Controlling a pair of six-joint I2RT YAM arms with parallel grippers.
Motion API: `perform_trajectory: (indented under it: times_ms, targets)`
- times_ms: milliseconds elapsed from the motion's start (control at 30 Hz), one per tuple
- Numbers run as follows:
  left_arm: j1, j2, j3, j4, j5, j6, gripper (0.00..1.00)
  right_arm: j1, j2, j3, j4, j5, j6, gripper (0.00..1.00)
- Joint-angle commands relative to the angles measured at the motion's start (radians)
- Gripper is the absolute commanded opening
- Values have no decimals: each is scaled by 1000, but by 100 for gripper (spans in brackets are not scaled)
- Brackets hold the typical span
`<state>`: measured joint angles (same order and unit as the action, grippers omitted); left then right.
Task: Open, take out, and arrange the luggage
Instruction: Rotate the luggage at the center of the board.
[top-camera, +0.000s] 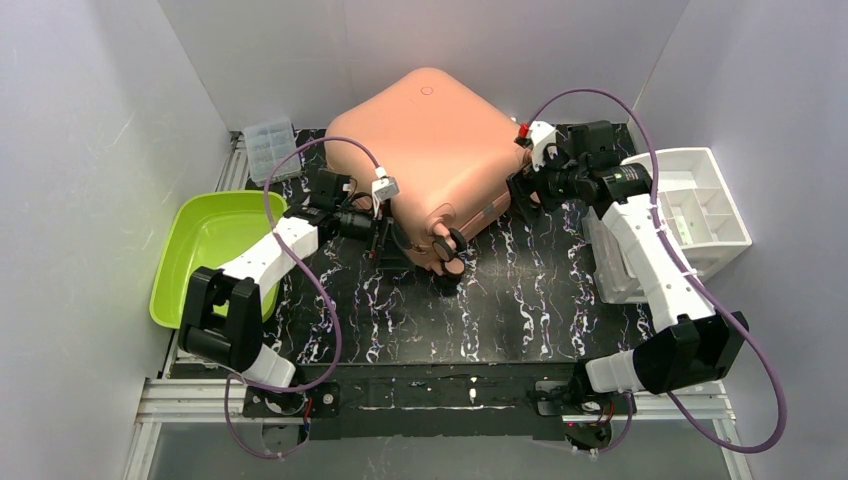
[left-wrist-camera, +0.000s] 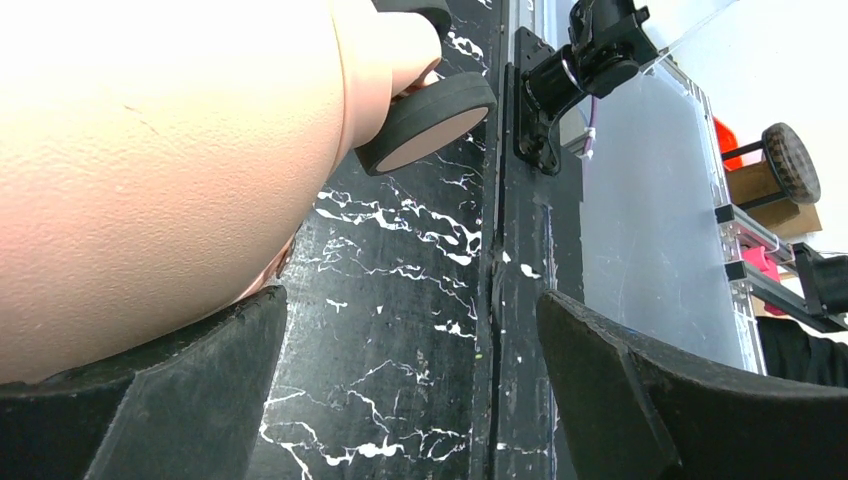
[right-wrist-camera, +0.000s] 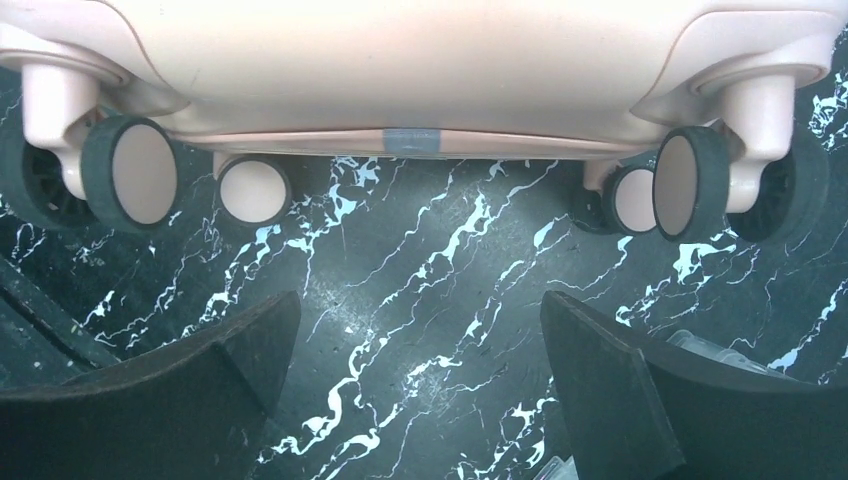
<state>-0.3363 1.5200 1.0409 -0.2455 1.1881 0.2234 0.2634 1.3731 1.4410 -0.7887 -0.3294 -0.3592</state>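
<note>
The two arm bases sit at 6 o'clock on the near rail. Beyond them the black, white-veined table (top-camera: 500, 320) carries the pink suitcase (top-camera: 425, 140), which lies closed on its broad side at about 12 o'clock, turned on a diagonal. Its wheeled end faces roughly 4 o'clock, so the axis from top to wheels runs about 10 to 4 o'clock. Black wheels (right-wrist-camera: 135, 172) show along that end. A small round emblem on the shell is too small to read. The left end effector (left-wrist-camera: 410, 310) is at the suitcase's 7 o'clock corner with its jaws spread wide and gripping nothing, one finger (left-wrist-camera: 200, 380) just beside the rounded shell. The right end effector (right-wrist-camera: 420, 310) faces the wheeled end, jaws also wide apart and empty. A green tray (top-camera: 205, 250) lies at 9 o'clock, a white organizer (top-camera: 700, 200) at 3 o'clock and a clear compartment box (top-camera: 270, 145) at 11 o'clock.
</note>
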Motion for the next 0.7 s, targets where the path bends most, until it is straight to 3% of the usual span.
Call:
perform_trajectory:
  times_ms: [0, 433, 667]
  targets:
    - [-42, 32, -8, 151, -45, -51, 95, -3, -29, -11, 22, -44, -6, 100]
    - [-176, 82, 20, 152, -94, -85, 95, -4, -17, -74, 34, -134, -8, 100]
    - [-214, -67, -99, 309, -418, -132, 97, -3, -34, -143, 63, -120, -7, 100]
